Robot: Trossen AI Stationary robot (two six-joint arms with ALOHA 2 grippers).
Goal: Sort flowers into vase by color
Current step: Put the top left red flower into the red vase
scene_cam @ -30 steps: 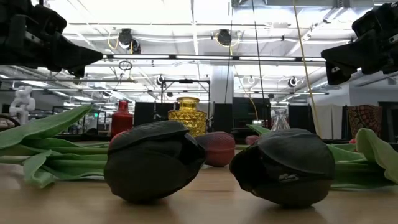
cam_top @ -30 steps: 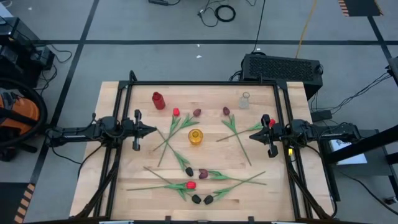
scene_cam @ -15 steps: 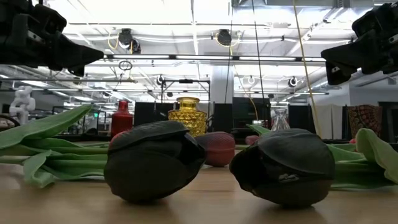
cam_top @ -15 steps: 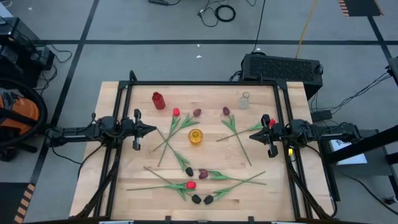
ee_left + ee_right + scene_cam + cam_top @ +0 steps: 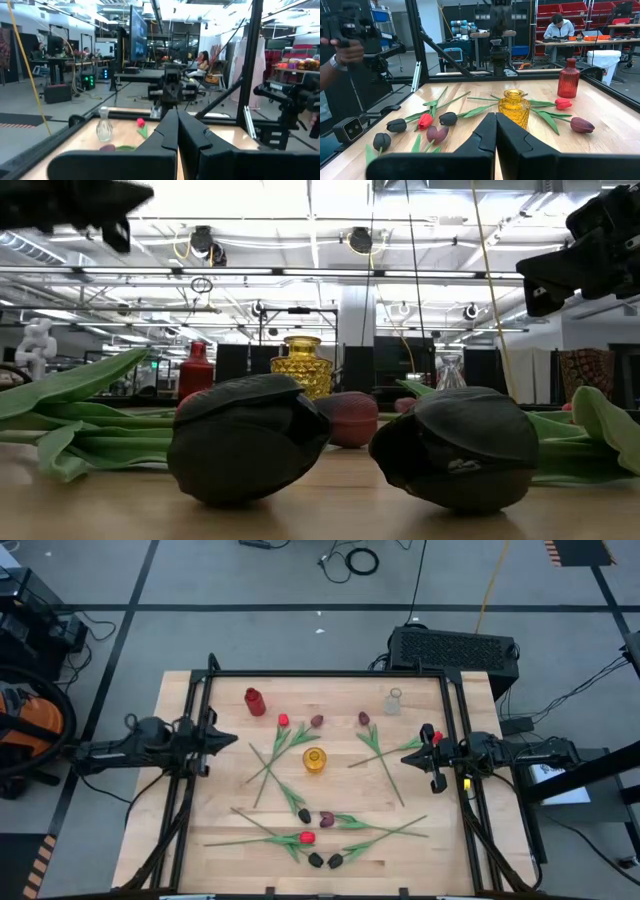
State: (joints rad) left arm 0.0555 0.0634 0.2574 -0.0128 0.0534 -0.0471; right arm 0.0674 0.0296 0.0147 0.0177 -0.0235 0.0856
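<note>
Left end effector (image 5: 222, 739) drawn back, both clenched empty, yellow vase (image 5: 314, 760), red vase (image 5: 254, 701), clear vase (image 5: 394, 700) hold no flowers (image 5: 300, 802).

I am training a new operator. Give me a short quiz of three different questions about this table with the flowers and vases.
1. True or false: a flower already stands in the yellow vase.
2. Multiple choice: the red vase stands nearer to which gripper? A) left gripper B) right gripper
3. Fill in: the fingers of both grippers are ____ and hold nothing.

Key: 1. False: it holds none, and the flowers lie flat on the table. 2. A. 3. shut.
</note>
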